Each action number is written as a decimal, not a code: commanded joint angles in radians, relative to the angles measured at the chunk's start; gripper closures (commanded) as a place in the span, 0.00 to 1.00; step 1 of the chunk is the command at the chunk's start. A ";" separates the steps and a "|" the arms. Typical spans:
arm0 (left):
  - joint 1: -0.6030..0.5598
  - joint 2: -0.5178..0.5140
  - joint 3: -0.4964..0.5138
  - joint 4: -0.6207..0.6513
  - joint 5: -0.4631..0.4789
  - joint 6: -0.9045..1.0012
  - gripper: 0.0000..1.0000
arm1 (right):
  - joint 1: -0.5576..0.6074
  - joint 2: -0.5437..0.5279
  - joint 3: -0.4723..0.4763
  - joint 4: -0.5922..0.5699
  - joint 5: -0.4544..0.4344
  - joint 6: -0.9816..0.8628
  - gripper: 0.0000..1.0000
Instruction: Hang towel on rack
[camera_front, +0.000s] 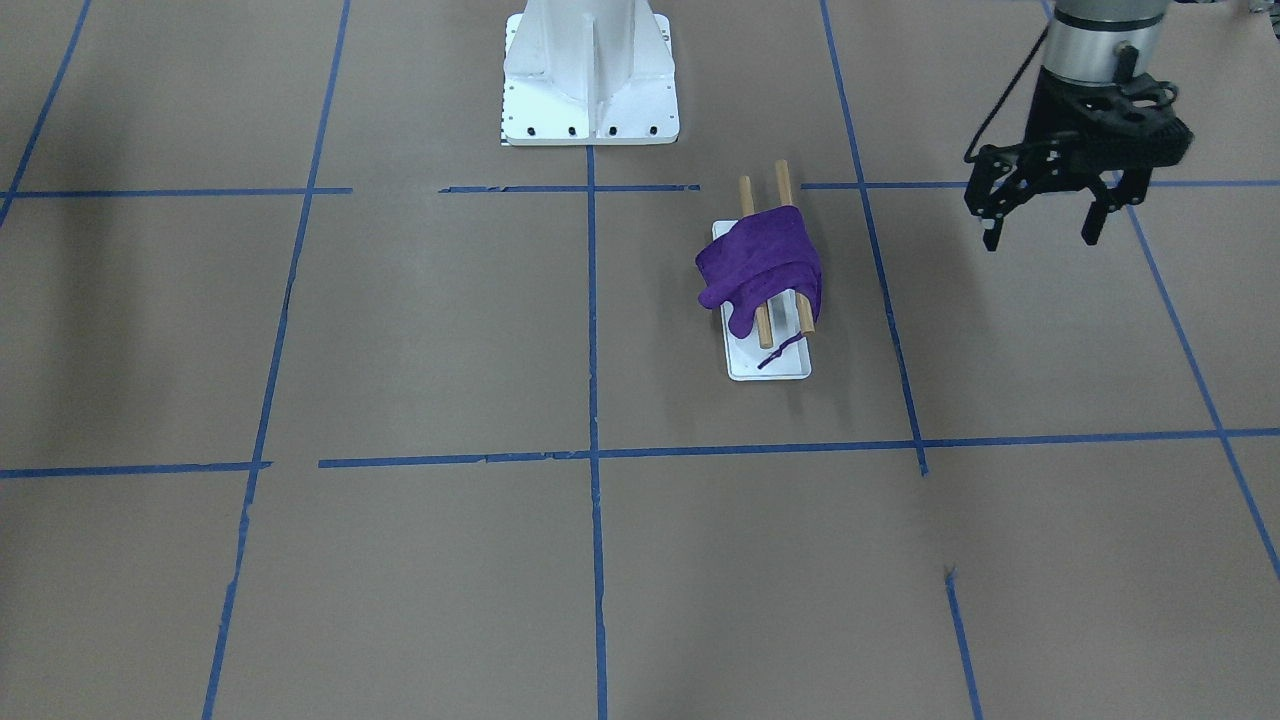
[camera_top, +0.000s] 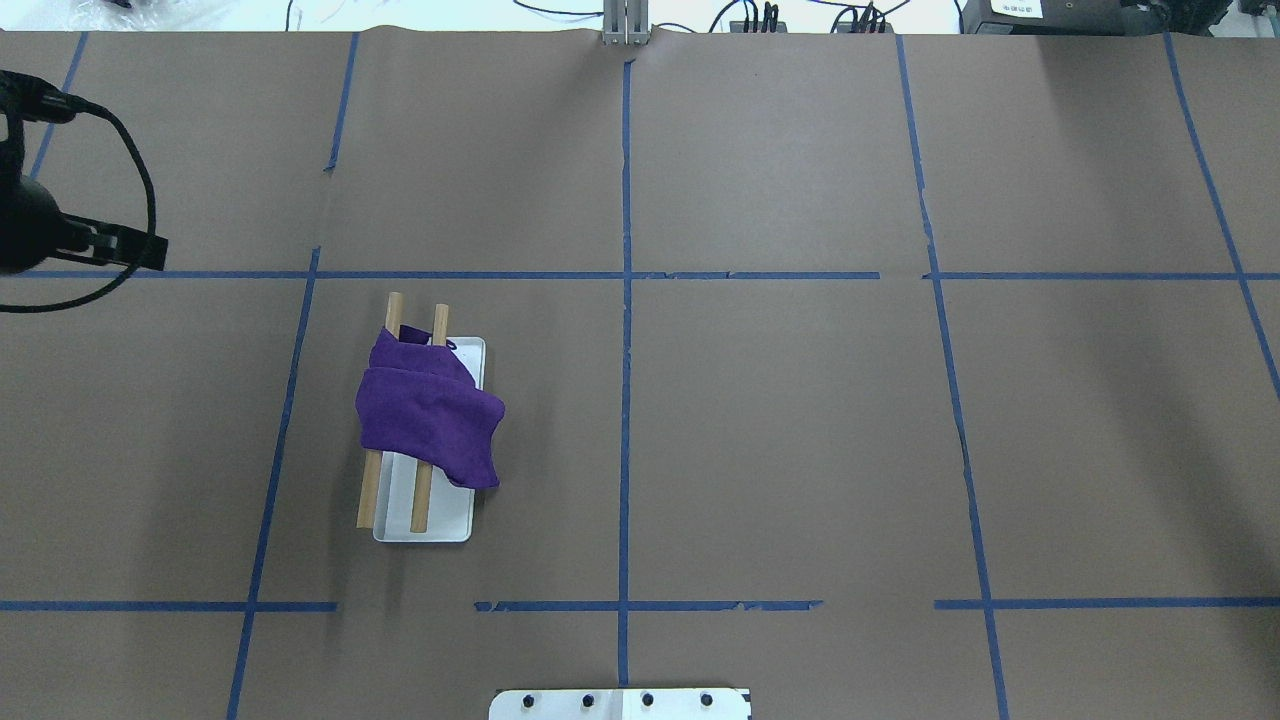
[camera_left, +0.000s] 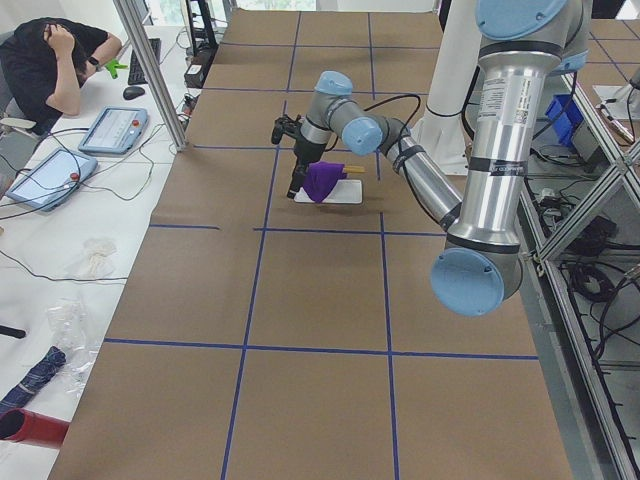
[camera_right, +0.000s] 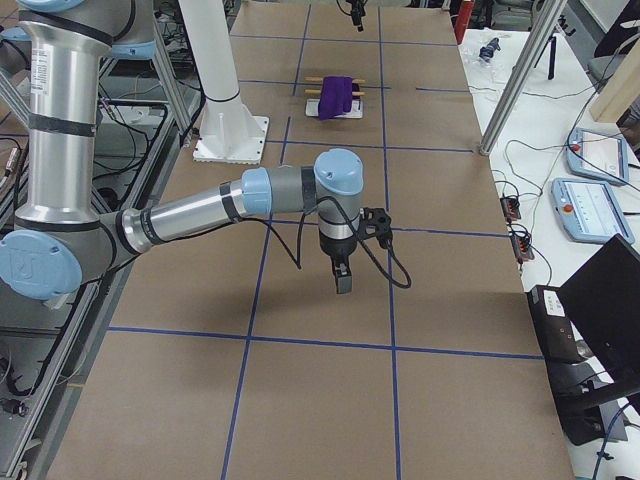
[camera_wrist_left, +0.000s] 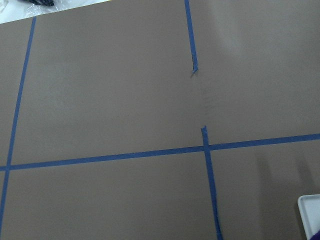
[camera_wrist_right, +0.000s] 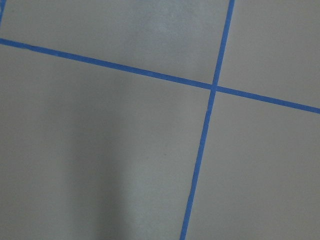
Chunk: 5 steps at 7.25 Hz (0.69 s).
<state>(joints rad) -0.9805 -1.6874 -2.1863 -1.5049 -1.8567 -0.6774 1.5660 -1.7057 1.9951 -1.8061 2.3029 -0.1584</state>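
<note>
The towel (camera_front: 760, 265) lies draped across both dowels of the rack (camera_front: 745, 366). I judge it soft, light and floppy, and I'd pinch its hanging edge. Further right in the front-facing view, my left gripper (camera_front: 1041, 240) hangs empty, jaws apart. I cannot tell how my right gripper (camera_right: 341, 280) has its jaws.

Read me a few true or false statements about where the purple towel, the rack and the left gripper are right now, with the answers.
1. The towel is draped across both dowels of the rack. True.
2. The left gripper is clamped on the towel. False: it hangs open and empty, off to the side of the rack.
3. A loose purple thread lies on the rack's white base. True.
4. The rack stands right against the white pedestal. False: bare table lies between them.
</note>
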 joint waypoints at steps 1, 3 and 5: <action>-0.246 -0.008 0.187 -0.001 -0.207 0.360 0.00 | 0.077 -0.002 -0.117 0.031 0.064 -0.114 0.00; -0.451 -0.002 0.397 -0.003 -0.388 0.656 0.00 | 0.081 -0.002 -0.131 0.033 0.113 -0.104 0.00; -0.510 0.081 0.471 -0.003 -0.412 0.730 0.00 | 0.081 0.012 -0.130 0.034 0.113 -0.104 0.00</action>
<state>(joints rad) -1.4510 -1.6590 -1.7618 -1.5047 -2.2460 0.0036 1.6465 -1.7020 1.8667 -1.7733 2.4139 -0.2620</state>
